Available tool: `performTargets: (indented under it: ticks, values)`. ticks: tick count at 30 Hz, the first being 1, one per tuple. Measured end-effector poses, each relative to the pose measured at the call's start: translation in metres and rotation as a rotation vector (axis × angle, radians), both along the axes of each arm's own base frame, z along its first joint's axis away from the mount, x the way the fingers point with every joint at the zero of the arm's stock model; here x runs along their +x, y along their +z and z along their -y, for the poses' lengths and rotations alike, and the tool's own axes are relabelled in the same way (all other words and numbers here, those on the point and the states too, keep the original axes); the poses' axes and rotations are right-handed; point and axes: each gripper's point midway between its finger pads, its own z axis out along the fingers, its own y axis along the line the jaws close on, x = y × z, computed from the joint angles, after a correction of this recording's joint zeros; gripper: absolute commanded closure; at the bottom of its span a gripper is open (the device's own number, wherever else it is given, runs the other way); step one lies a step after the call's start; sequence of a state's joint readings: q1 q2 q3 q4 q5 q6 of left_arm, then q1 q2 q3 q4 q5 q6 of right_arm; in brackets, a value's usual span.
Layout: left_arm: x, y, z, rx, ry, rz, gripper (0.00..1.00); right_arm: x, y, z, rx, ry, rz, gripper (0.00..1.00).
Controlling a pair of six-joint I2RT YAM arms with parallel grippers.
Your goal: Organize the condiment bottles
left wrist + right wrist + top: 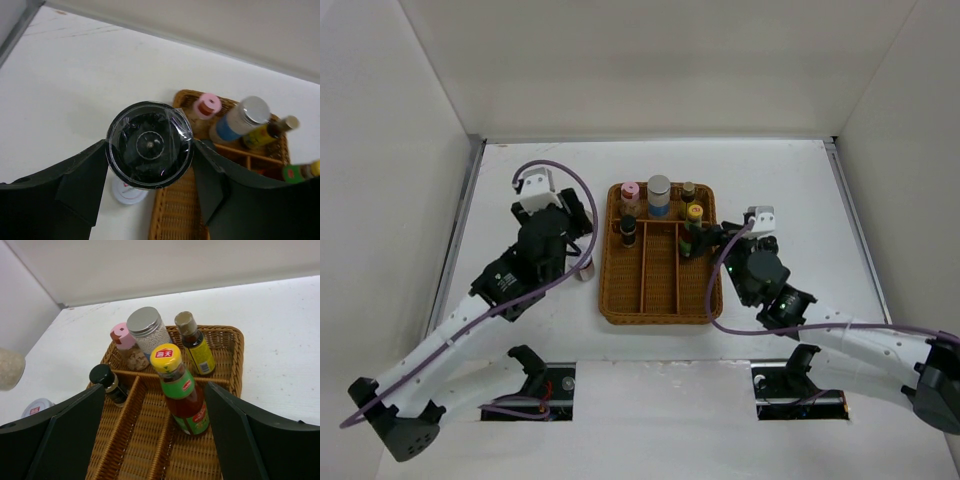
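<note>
My left gripper (150, 156) is clamped on the black-lidded jar (150, 145), with a finger pressed to each side, just left of the tray (660, 318). My left wrist view shows only the jar's lid. Its body is hidden below, and from above my arm covers it. The right wrist view catches a beige, grainy slice of it at the frame's left edge. Under it, half hidden, a white-capped jar (127, 194) stands on the table (520, 170). My right gripper (155, 405) has its fingers apart around the yellow-capped bottle (176, 385), which holds red sauce, has a green label and stands in the tray's right lane. I cannot tell if they touch it. The far cross compartment holds a pink-capped jar (125, 342), a grey-lidded jar (147, 332) and a tan-capped bottle (192, 342). A black-capped bottle (106, 382) stands in the left lane.
</note>
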State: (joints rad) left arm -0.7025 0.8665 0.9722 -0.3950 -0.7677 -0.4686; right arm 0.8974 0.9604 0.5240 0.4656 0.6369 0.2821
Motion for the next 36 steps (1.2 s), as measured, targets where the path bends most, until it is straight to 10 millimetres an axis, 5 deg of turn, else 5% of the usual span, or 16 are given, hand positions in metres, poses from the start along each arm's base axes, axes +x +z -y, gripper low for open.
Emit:
performTargets:
  ticks: [11,19,36]
  values:
    - [-0.019,-0.013,0.087,0.090,-0.234,-0.044,0.62,0.002,0.000,0.008,0.013,-0.027,0.007,0.13]
    - [-0.005,-0.063,0.164,0.129,-0.379,-0.116,0.62,0.002,0.007,0.022,0.039,-0.067,0.023,0.13]
    - [0.039,-0.106,0.199,0.115,-0.392,-0.124,0.62,0.000,0.011,0.033,0.077,-0.096,0.035,0.13]
